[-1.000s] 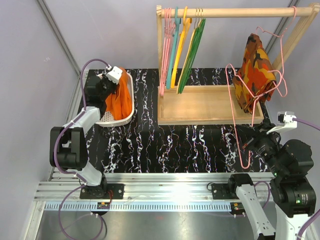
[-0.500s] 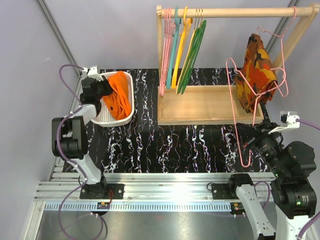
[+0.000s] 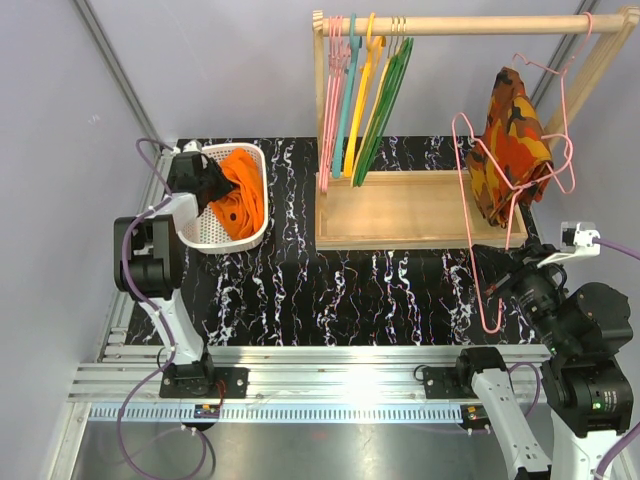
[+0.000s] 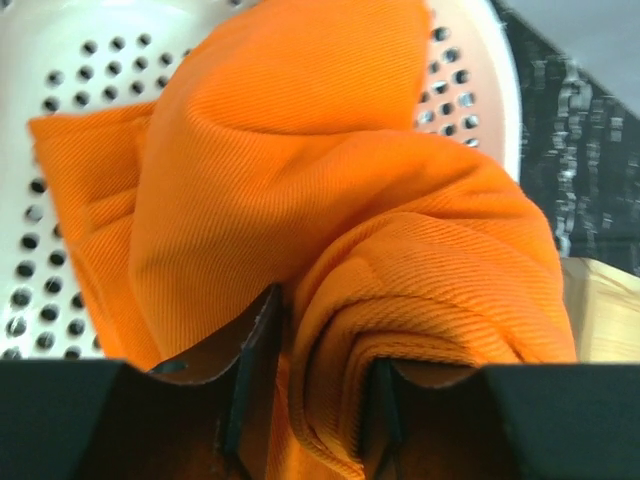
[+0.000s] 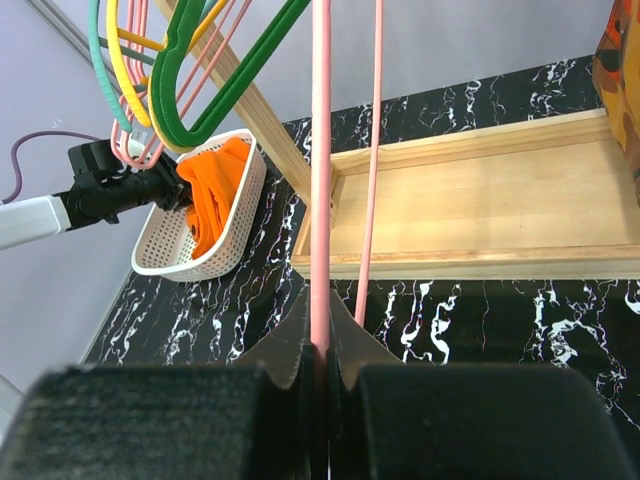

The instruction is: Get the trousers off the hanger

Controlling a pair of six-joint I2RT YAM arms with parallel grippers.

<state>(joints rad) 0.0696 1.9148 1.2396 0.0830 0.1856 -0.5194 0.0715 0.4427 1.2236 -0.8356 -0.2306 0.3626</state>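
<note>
The orange trousers (image 3: 240, 195) lie bunched in the white perforated basket (image 3: 215, 236) at the table's back left. My left gripper (image 3: 208, 188) reaches into the basket from its left rim. In the left wrist view its jaws (image 4: 315, 340) stand slightly apart, with a fold of the trousers (image 4: 300, 180) loose between them. My right gripper (image 5: 320, 350) is shut on the thin pink wire hanger (image 5: 320, 200), which it holds upright over the table's right side (image 3: 484, 310). The hanger is bare.
A wooden rack with a top rail (image 3: 450, 25) and tray base (image 3: 400, 215) stands at the back centre. Pink, teal, yellow and green hangers (image 3: 365, 100) hang at its left end. A camouflage garment (image 3: 512, 150) on another pink hanger hangs at its right end.
My left gripper has swung down into the basket with the trousers, and its jaws have parted. The right gripper has lifted the hanger a little.
</note>
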